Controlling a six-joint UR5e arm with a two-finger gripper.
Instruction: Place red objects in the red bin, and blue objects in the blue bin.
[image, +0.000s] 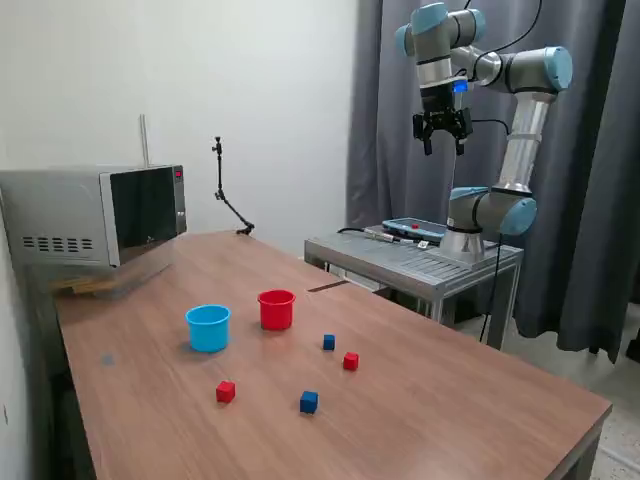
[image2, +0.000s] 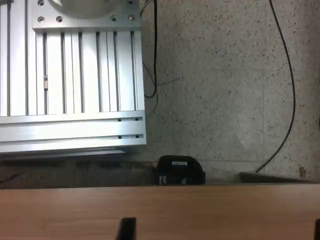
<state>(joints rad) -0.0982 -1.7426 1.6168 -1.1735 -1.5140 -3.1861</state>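
Observation:
In the exterior view the red cup (image: 276, 309) and the light blue cup (image: 208, 327) stand side by side on the wooden table (image: 450, 400). Two red cubes (image: 226, 391) (image: 351, 361) and two dark blue cubes (image: 309, 401) (image: 329, 342) lie loose in front of the cups. My gripper (image: 443, 140) hangs high above the metal base, far from the cubes, with its fingers spread and empty. The wrist view shows only the table edge (image2: 160, 210), the aluminium base (image2: 75, 75) and the floor; two dark fingertips show. No cube or cup shows there.
A microwave (image: 95, 215) stands at the table's back corner on the exterior view's left. A thin black stand (image: 225, 190) rises at the table's far edge. The arm's metal base plate (image: 415, 262) carries a teach pendant (image: 415, 230). Cables (image2: 285, 100) lie on the floor.

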